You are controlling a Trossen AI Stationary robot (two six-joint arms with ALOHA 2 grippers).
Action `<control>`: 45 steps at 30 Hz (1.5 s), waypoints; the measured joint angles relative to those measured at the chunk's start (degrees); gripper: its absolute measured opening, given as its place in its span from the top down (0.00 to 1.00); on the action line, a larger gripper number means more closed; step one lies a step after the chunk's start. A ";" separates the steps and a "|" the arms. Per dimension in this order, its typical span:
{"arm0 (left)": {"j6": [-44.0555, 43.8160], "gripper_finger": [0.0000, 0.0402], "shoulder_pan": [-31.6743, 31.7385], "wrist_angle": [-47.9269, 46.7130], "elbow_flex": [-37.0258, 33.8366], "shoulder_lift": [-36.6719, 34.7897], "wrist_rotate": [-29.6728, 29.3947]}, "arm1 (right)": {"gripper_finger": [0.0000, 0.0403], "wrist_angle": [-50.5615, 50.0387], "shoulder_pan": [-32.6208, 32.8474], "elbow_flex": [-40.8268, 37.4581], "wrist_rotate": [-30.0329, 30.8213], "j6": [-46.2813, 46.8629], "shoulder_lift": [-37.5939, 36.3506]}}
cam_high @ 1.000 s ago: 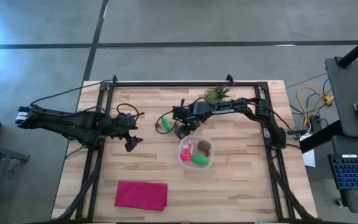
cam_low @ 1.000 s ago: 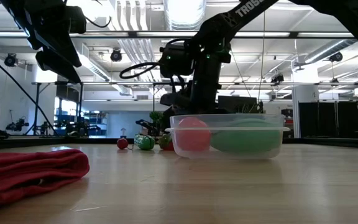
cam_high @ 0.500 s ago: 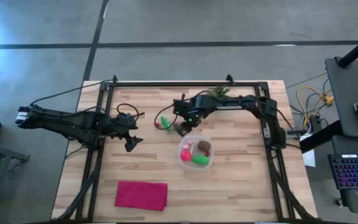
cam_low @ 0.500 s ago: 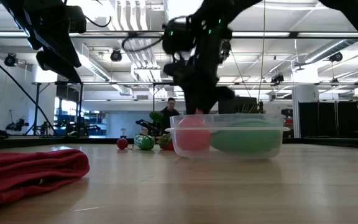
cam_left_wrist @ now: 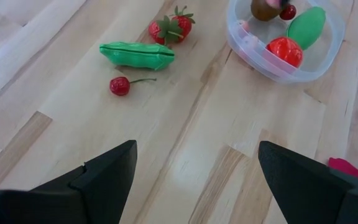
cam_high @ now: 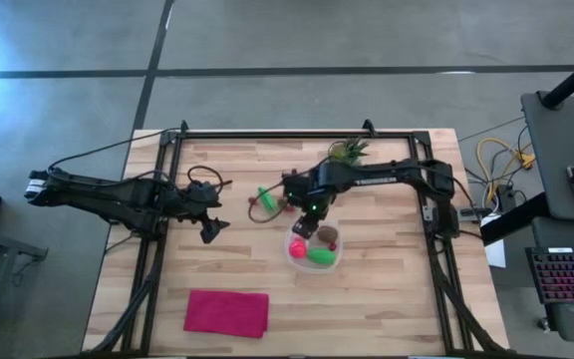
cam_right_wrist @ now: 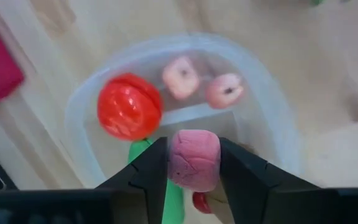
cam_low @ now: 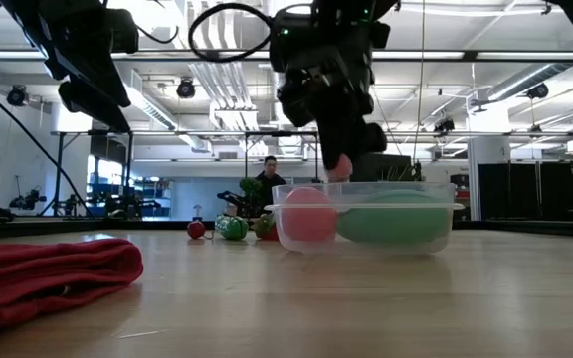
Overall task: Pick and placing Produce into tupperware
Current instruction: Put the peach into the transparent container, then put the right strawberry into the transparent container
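My right gripper [cam_right_wrist: 194,180] hovers over the tupperware [cam_high: 329,261], a clear roundish tub, and is shut on a small pink produce piece [cam_right_wrist: 194,158]. In the low view that piece [cam_low: 339,166] sits just above the tub's rim [cam_low: 366,186]. Inside the tub lie a red round piece [cam_right_wrist: 129,114], two pink pieces [cam_right_wrist: 181,78], a green oblong [cam_high: 320,255] and a brown round one [cam_high: 327,236]. A green pod [cam_left_wrist: 137,55], two strawberries [cam_left_wrist: 173,26] and a cherry [cam_left_wrist: 119,86] lie on the table. My left gripper [cam_left_wrist: 197,180] waits open at the table's left [cam_high: 210,227]. My right gripper pinches the pink piece [cam_right_wrist: 194,163] between its two fingers [cam_right_wrist: 151,171], one on each side of it. The fingers come from above, pointing down. The piece is lifted clear, hanging over the tub's inside, touching neither the rim nor the pieces below.
A magenta cloth [cam_high: 227,312] lies near the table's near left edge. A potted green plant [cam_high: 347,152] stands at the far edge behind the right arm. Bare wood lies between the left gripper and the tub. A person [cam_low: 270,171] shows in the room beyond.
My right gripper has risen from the loose produce and moved toward the near edge, carrying the pink piece from beside the tub until it is over the tub's opening. The left arm has kept still.
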 joint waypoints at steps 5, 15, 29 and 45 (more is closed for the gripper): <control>0.00 0.20 0.00 0.13 -0.04 0.36 0.01 | 0.58 2.29 1.67 -0.24 0.87 -0.46 1.03; -0.04 0.20 0.00 0.11 -0.04 0.60 1.67 | 0.31 3.26 1.10 5.18 16.93 -5.09 0.37; -0.09 0.20 0.00 0.19 -0.02 0.99 1.69 | 0.38 8.59 -3.04 4.48 22.94 -40.08 4.72; -0.07 0.20 0.00 0.13 0.00 2.02 1.64 | 0.37 13.89 -3.09 5.04 22.76 -41.44 11.05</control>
